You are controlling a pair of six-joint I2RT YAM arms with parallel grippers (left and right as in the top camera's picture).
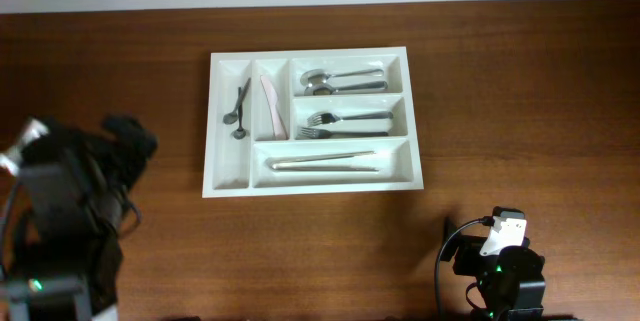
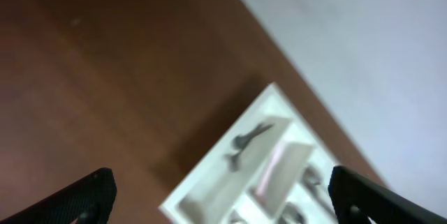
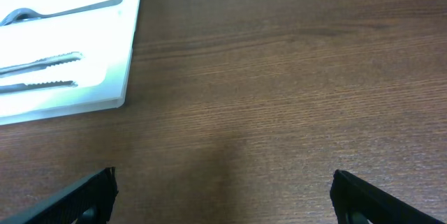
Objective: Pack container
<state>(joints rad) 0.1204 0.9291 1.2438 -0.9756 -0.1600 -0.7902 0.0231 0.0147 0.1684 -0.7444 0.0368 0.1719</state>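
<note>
Packing target: container [image 1: 228, 166] on the bench [image 1: 500, 81], cutlery [image 1: 345, 119] sorted inside.
Left end effector [image 2: 223, 196]: wide open, empty, left of container.
Right end effector [image 3: 223, 189]: wide open, empty, off container's near right corner.
Risk: a low reach could clip the rim, sliding container.

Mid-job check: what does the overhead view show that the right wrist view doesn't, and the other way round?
Overhead only: the whole container with all five compartments, holding spoons, forks, two small dark spoons and a pale piece. It also shows the left arm and right arm, both apart from the container.
Right wrist only: the right end effector, wide open and empty, and the serrated tips of the tweezers.
Both: the container's corner nearest the right arm, the tweezers and the wooden table.
</note>
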